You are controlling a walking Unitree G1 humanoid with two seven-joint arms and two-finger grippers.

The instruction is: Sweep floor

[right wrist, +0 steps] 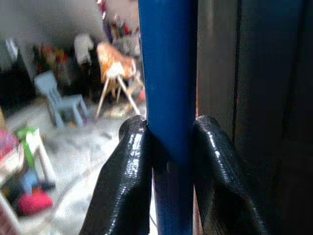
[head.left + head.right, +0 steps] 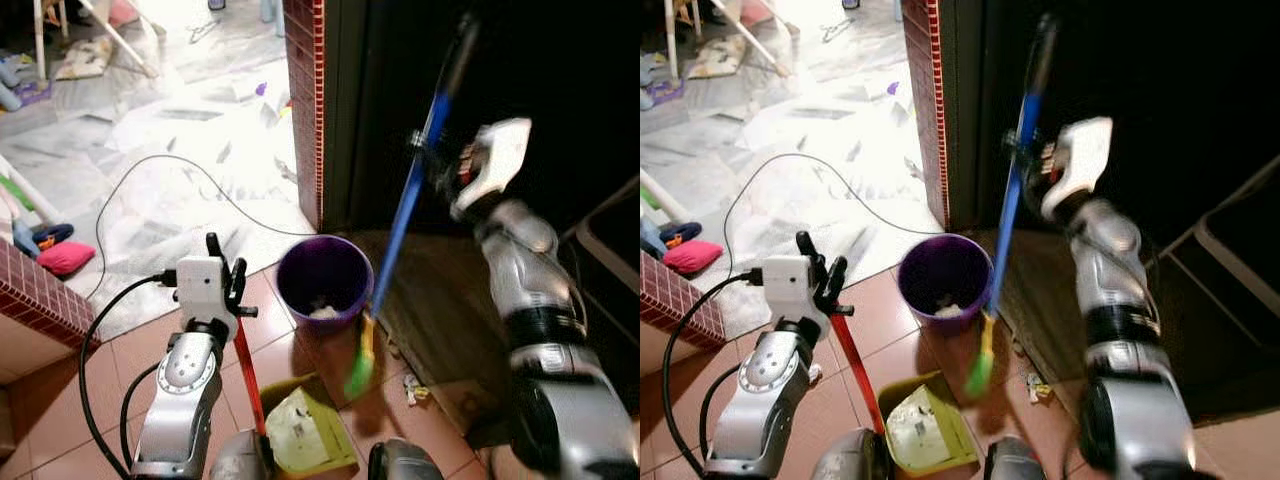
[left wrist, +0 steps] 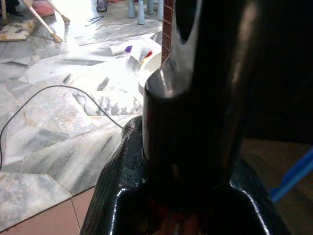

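The right gripper (image 2: 432,150) is clamped on the blue handle of a broom (image 2: 405,215). The handle runs on a steep slant, its top end rising above and beyond the gripper into the dark doorway, its green brush (image 2: 360,368) far below and nearer the robot, held above the tiled floor (image 2: 290,345). The left gripper (image 2: 228,283) is clenched on the red stem of a dustpan (image 2: 300,432); the stem drops almost straight down from it to a yellow-green pan on the floor. A purple bin (image 2: 323,280) stands just beyond and right of the left gripper, beside the brush. A scrap of litter (image 2: 415,388) lies right of the brush.

Risks: the brush could knock the bin over on a wide stroke, or push litter past the pan. The long handle could strike the brick pillar (image 2: 305,100).
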